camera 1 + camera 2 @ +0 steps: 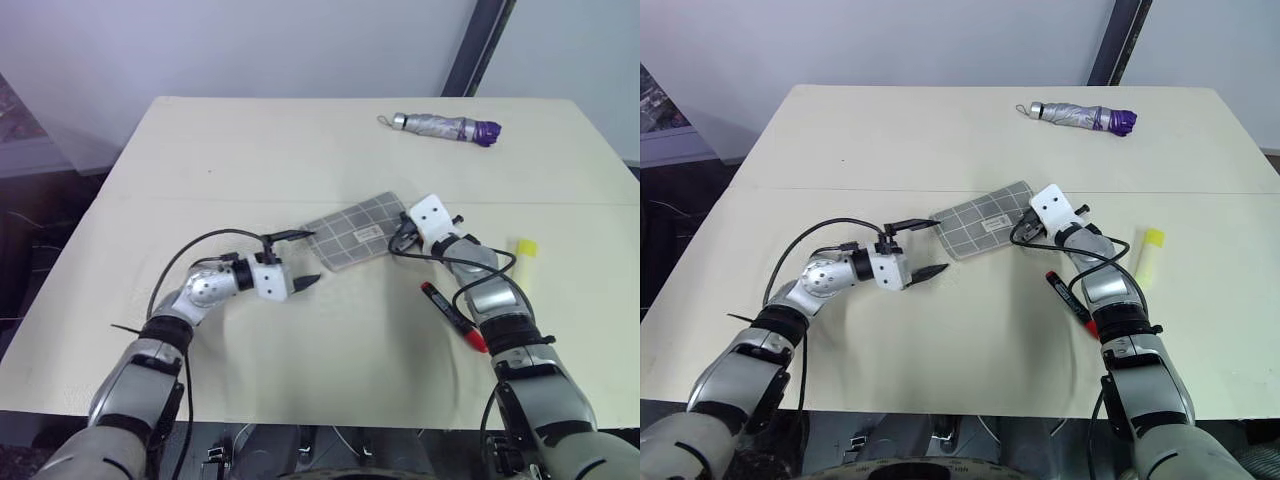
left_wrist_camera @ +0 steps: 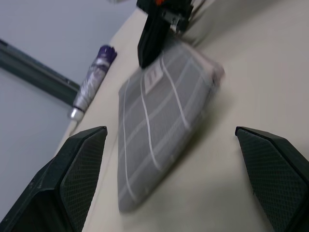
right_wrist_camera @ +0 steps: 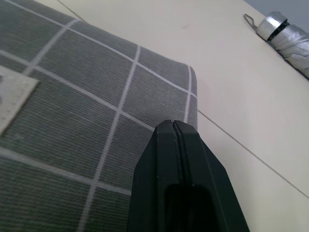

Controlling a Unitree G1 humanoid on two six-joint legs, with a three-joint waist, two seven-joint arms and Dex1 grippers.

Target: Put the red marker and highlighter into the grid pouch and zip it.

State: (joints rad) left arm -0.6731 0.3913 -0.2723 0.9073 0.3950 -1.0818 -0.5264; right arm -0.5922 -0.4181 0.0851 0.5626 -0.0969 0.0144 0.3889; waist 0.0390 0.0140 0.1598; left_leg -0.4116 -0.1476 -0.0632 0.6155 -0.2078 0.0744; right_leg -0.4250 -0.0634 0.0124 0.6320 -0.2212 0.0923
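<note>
Right gripper (image 3: 176,126) has its two black fingers pressed flat together, tips over the right end of the grid pouch (image 1: 357,231); I can't tell whether any fabric or the zipper tab is pinched between them. Left gripper (image 1: 303,259) has its fingers spread wide and nothing in them, aimed at the pouch's other end from just beside it without touching.

I see the pouch lying flat near the middle of the tabletop (image 1: 250,150), its long axis slanted, the left end nearer me and the right end toward the far right corner. It is grey fabric with a white grid and a small white label patch. I can't tell whether it is zipped or what it holds.

I have the red marker (image 1: 453,315) lying on the table by my right forearm, between the pouch and the near edge. Its long axis runs from a black end pointing toward the pouch down to a red end pointing at the near right corner. It is slim, mostly black, with a red cap.

I see the highlighter (image 1: 1149,255) farther toward the right edge, well apart from the pouch. It is stubby and pale yellow, the brighter yellow cap pointing to the far edge.

Near the far right corner lies a folded silver and purple umbrella (image 1: 445,127), lengthwise along the far edge.
</note>
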